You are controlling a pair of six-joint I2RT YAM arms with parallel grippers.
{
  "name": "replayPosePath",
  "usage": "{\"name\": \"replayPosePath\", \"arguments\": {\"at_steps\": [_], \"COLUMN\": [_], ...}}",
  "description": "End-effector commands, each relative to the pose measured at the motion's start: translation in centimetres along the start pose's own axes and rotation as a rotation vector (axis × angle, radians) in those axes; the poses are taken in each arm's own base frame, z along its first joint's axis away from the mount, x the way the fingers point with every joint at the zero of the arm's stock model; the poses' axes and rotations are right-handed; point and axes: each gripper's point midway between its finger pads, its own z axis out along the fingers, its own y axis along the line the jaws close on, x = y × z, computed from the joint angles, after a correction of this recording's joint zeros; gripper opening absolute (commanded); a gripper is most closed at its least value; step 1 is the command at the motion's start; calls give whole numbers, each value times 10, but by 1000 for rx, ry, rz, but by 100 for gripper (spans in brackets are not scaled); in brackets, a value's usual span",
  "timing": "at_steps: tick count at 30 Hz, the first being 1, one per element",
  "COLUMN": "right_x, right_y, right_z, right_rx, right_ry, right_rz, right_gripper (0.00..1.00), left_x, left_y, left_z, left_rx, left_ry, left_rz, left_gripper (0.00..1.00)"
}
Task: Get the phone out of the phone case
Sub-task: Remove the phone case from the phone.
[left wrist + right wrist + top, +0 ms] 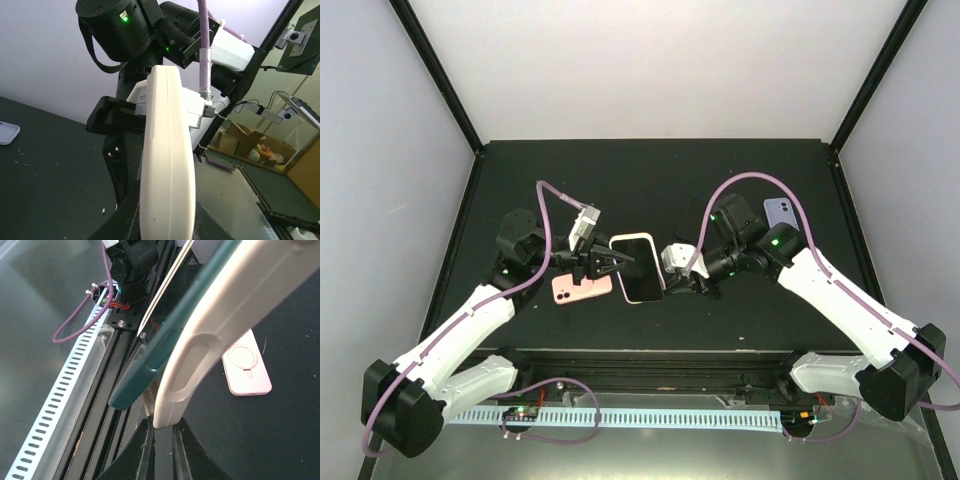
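1. Here, the cream-white rubbery phone case, with the dark-screened phone in it, is held up off the matte black tabletop at the centre of the top view, between the two arms; its screen faces up towards the camera.
2. The left gripper meets the case's left long edge; its jaws are drawn together on that edge, though the left wrist view shows mostly the cream side wall standing close before the lens, and the fingers themselves are hard to make out.
3. The right gripper is at the opposite long edge; in the right wrist view its two black fingers are pinched tight on the cream rim at the bottom of the frame.
4. In that same view the phone's dark teal side stands apart from the cream rim along the lower stretch; how far it has come free I cannot tell.
5. A flat pink phone case with a ring lies on the table just beside the left gripper; it also shows beyond the held case.
6. A lavender phone lies well apart, behind the right arm.
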Motion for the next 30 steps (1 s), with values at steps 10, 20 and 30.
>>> {"name": "replayPosePath", "arguments": {"at_steps": [10,20,30], "right_x": [-6,-37,-50], "right_y": [-55,-69,-95], "right_z": [-12,-29,-44], "right_rx": [202,278,412], "right_ry": [-69,-181,-208], "right_rz": [103,182,221], "right_gripper": [13,38,60], "left_x": [-6,-7,-7], "left_y": [-41,-40,-44], "left_z": [1,1,1], "left_rx": [137,124,133], "left_ry": [40,30,29], "left_rz": [71,76,77], "left_gripper": [2,1,2]}}
